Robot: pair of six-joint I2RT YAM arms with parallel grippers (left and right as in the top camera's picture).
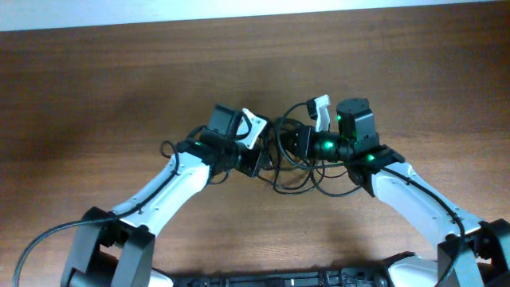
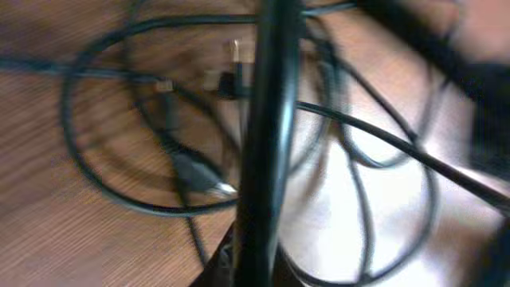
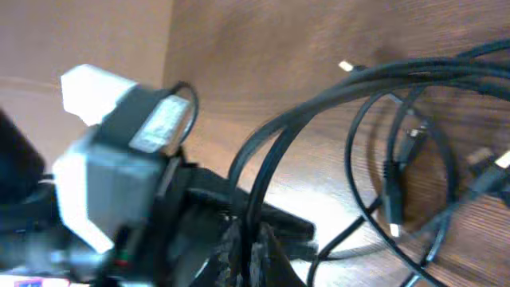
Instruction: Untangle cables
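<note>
Overhead: cables (image 1: 296, 177) lie as one overlapping heap on the counter (image 1: 96, 80), just ahead of the right end effector (image 1: 292, 143), which pinches two strands. Left end effector (image 1: 256, 162) sits at the heap; grip too blurred, can't tell. No cord separated yet, so most work's left, imo.

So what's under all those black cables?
Only the brown wooden table, showing through the loops of the cables. Where the left end effector and right end effector crowd over the tangle, whatever lies beneath is covered.
</note>
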